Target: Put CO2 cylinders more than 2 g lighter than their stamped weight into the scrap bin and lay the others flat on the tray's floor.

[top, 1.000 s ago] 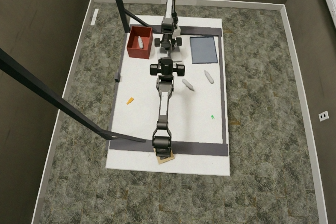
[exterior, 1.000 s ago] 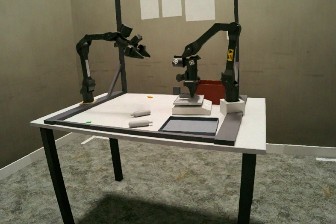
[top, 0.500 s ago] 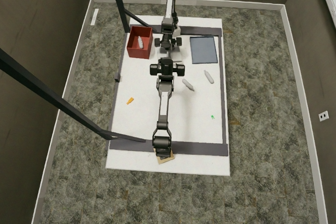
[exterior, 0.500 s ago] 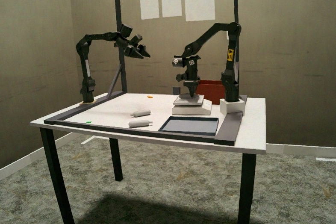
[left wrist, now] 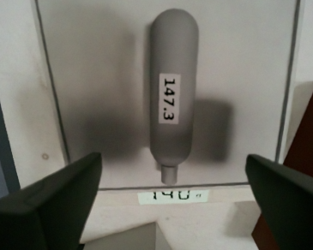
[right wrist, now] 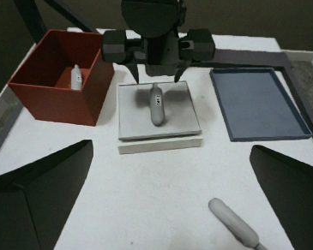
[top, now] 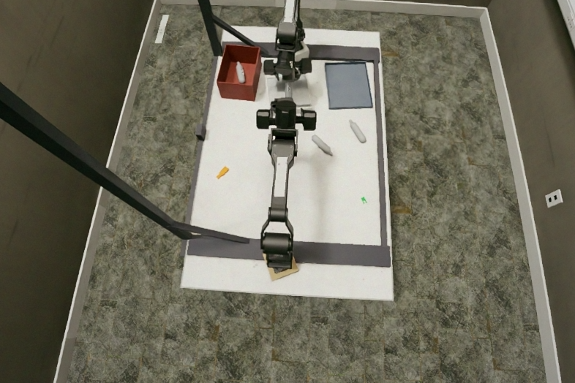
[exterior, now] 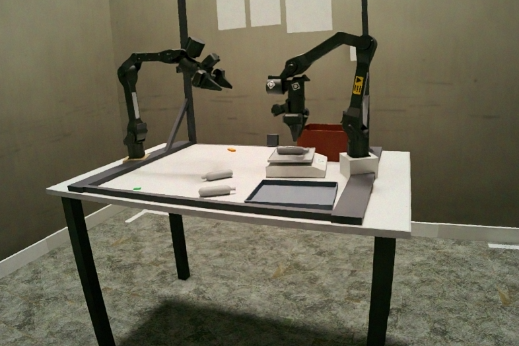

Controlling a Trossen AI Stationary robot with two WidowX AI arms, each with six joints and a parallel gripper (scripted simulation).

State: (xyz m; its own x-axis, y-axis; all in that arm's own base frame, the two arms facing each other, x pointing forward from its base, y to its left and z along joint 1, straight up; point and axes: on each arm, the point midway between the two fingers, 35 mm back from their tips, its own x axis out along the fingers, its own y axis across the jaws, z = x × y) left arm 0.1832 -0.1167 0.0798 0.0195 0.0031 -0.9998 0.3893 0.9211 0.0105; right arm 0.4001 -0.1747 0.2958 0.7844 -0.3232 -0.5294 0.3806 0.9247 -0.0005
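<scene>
Tray (top: 348, 85) (exterior: 293, 194) (left wrist: 3, 139) (right wrist: 259, 105) & red bin (top: 236, 90) (exterior: 322, 142) (left wrist: 303, 169) (right wrist: 57, 105) flank L pincer (top: 287, 76) (exterior: 296, 140) (left wrist: 173, 156) (right wrist: 158, 80), on opp. sides. Scale (top: 301, 90) (exterior: 295, 171) (left wrist: 96, 62) (right wrist: 132, 114) directly below, reads approx. 140 g, digits part cut off. L pincer wide, holds nothing, just above cyl. marked 147.3 (top: 288, 90) (exterior: 291, 150) (left wrist: 173, 54) (right wrist: 157, 105), flat on scale. R pincer (top: 284, 102) (exterior: 226, 88) (right wrist: 172, 145) also wide, nothing held. Another cyl. (top: 240, 73) (right wrist: 76, 78) in bin; 2 more, near cyl. (top: 321, 145) (exterior: 216, 174) (right wrist: 233, 223) & far cyl. (top: 357, 131) (exterior: 216, 191), on table, away from L pincer.
</scene>
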